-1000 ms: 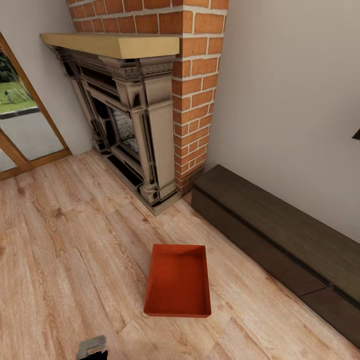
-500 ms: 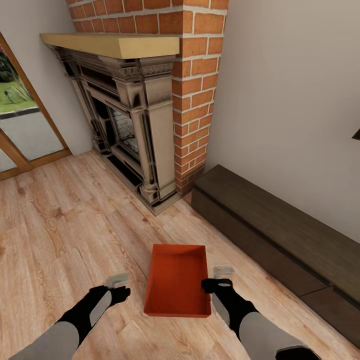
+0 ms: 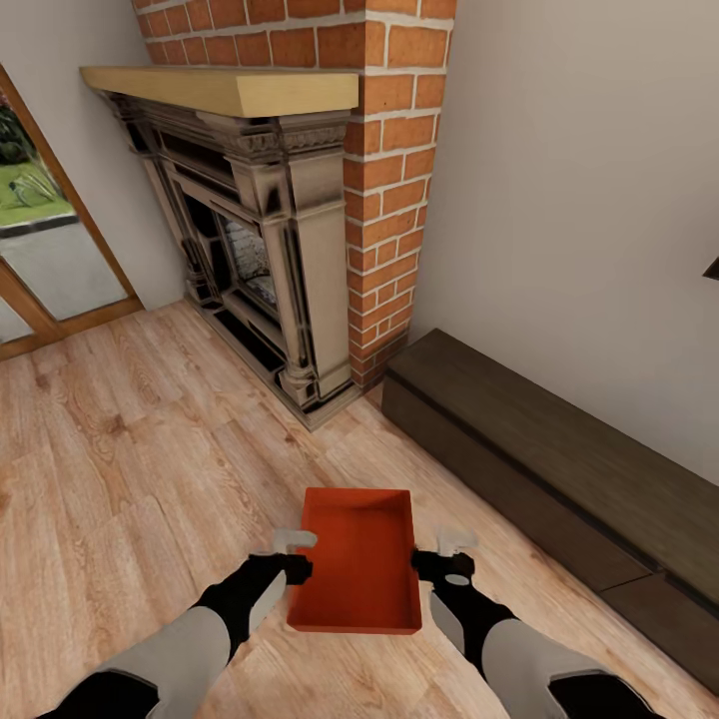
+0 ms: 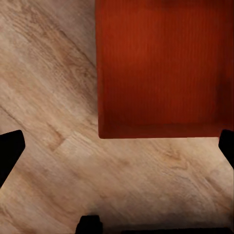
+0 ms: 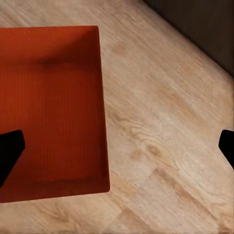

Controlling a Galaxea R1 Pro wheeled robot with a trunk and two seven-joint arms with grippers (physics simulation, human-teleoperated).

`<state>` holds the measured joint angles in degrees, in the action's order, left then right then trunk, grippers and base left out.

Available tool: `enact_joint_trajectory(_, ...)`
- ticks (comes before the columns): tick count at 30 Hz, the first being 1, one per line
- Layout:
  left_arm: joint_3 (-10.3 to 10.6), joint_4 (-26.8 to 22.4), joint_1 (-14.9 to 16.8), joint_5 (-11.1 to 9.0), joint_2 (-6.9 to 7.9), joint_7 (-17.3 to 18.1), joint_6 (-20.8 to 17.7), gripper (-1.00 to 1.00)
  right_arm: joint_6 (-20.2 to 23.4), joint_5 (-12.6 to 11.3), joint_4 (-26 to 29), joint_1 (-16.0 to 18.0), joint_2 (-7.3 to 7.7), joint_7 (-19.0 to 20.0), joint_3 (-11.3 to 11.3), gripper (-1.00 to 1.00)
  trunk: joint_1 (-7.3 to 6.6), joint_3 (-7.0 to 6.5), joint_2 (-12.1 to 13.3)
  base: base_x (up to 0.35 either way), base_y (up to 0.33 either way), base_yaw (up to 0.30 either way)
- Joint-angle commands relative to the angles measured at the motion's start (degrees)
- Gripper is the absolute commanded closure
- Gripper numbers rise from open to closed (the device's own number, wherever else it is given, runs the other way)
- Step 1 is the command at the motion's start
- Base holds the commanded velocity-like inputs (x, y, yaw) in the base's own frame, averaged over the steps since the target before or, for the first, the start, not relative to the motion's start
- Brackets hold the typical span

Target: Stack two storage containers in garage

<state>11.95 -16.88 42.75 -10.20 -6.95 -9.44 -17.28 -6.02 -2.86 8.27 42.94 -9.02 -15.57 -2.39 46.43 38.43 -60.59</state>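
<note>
One orange-red storage container (image 3: pixel 355 574) sits lidless and empty on the light wood-plank flooring of the living room. My left gripper (image 3: pixel 296 555) hovers at its left wall and my right gripper (image 3: pixel 449 557) just off its right wall. In the left wrist view the container (image 4: pixel 163 68) lies ahead of the open left gripper (image 4: pixel 117 148), whose fingers stand wide apart over bare planks. In the right wrist view the right gripper (image 5: pixel 117 148) is open and straddles the right wall of the container (image 5: pixel 48 112). Neither holds anything. The garage is out of view.
A red-brick fireplace (image 3: pixel 300 250) with a wooden mantel stands behind the container. A low dark wooden bench (image 3: pixel 559 459) runs along the right wall. A wood-framed glass door (image 3: pixel 40 250) is at far left. Open plank flooring (image 3: pixel 130 479) lies to the left.
Both arms have come up into the head view. The left gripper moved right, up to the container's left wall. The right gripper edged slightly forward beside the right wall. The container has not moved.
</note>
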Motion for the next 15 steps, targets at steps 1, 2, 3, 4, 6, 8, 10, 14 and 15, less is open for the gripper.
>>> enact_joint_trajectory(1, 0.43, 0.11, 0.03, -0.09, -0.18, -0.41, -0.13, -1.00, -0.83, -0.31, -1.16, 0.04, 0.08, -0.04, -0.26, -1.00, 0.00, 0.04, -0.03, 0.000, 0.000, 0.000)
enact_joint_trajectory(2, 0.45, 0.17, 0.03, 0.09, -0.24, -0.41, 0.08, -1.00, -1.04, -0.29, -1.79, 0.04, 0.11, 0.03, -0.26, -1.00, 0.00, 0.04, -0.03, 0.000, 0.000, 0.000)
enact_joint_trajectory(3, 0.46, 0.27, 0.04, 0.20, -0.26, -0.41, 0.91, -1.00, -1.37, -0.25, -3.02, 0.04, 0.15, 0.12, -0.29, -1.00, 0.00, 0.04, -0.03, 0.000, 0.000, 0.000)
enact_joint_trajectory(4, 0.39, 0.33, 0.04, 0.26, -0.24, -0.40, 2.30, -1.00, -1.61, -0.05, -3.86, 0.04, 0.18, 0.17, -0.34, -1.00, 0.00, 0.04, -0.03, 0.000, 0.000, 0.000)
enact_joint_trajectory(6, 0.38, 0.43, 0.06, 0.30, -0.19, -0.40, 4.98, -1.00, -1.99, 0.14, -4.77, 0.04, 0.16, 0.25, -0.41, -1.00, 0.00, 0.04, -0.03, 0.000, 0.000, 0.000)
enact_joint_trajectory(8, 0.41, 0.48, 0.06, 0.32, -0.14, -0.40, 7.94, -1.00, -2.29, 0.34, -5.35, 0.04, 0.08, 0.26, -0.46, -1.00, 0.00, 0.04, -0.03, 0.000, 0.000, 0.000)
enact_joint_trajectory(10, 0.38, 0.45, 0.07, 0.30, -0.14, -0.46, 10.12, -1.00, -2.44, 0.45, -5.69, 0.04, -0.09, 0.30, -0.49, -1.00, 0.00, 0.04, -0.03, 0.000, 0.000, 0.000)
enact_joint_trajectory(14, 0.23, 0.41, 0.09, 0.23, -0.26, -1.28, 11.90, -1.00, -2.48, 0.61, -6.08, 0.04, -0.38, 0.29, -0.57, -1.00, 0.00, 0.04, -0.03, 0.000, 0.000, 0.000)
enact_joint_trajectory(15, 0.20, 0.41, 0.10, 0.22, -0.29, -1.72, 12.03, -1.00, -2.47, 0.62, -6.11, 0.04, -0.41, 0.28, -0.57, -1.00, 0.00, 0.04, -0.03, 0.000, 0.000, 0.000)
